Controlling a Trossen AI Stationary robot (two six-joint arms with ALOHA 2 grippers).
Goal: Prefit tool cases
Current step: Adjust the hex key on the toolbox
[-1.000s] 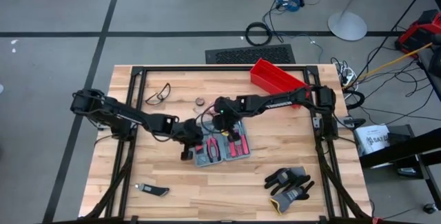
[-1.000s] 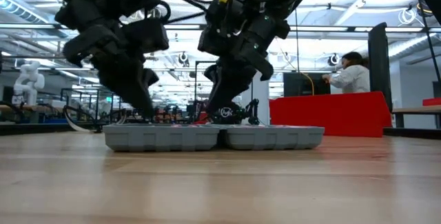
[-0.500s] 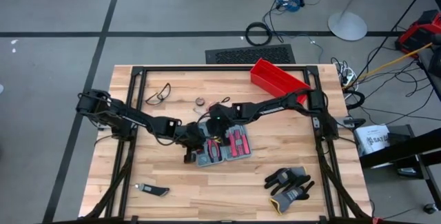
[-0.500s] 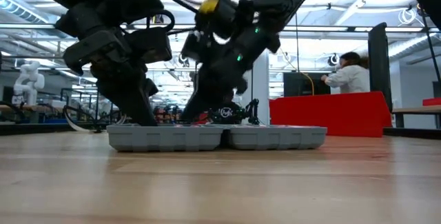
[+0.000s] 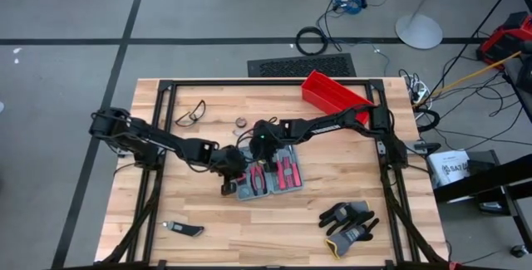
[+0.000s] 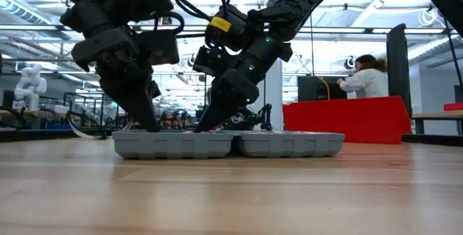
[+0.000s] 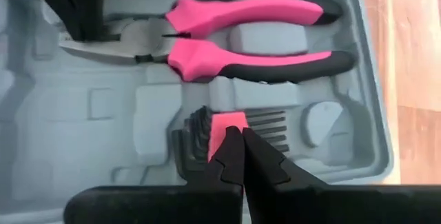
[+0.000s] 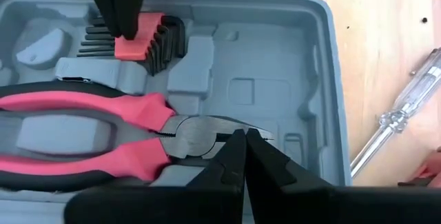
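Grey case [image 5: 268, 179] open flat mid-table. Left gripper [image 7: 234, 156] clenched, pressing hex keys [image 7: 227, 129] home at 9 o'clock; right gripper [image 8: 240, 156] clenched, seating pliers [image 8: 103, 138].

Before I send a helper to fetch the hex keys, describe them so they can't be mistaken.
Look in the open grey-blue plastic tool case mid-table. In the half where both tools meet, beside the pink-handled pliers, sits a fan of dark hex keys. Only it has a small pink holder clip.
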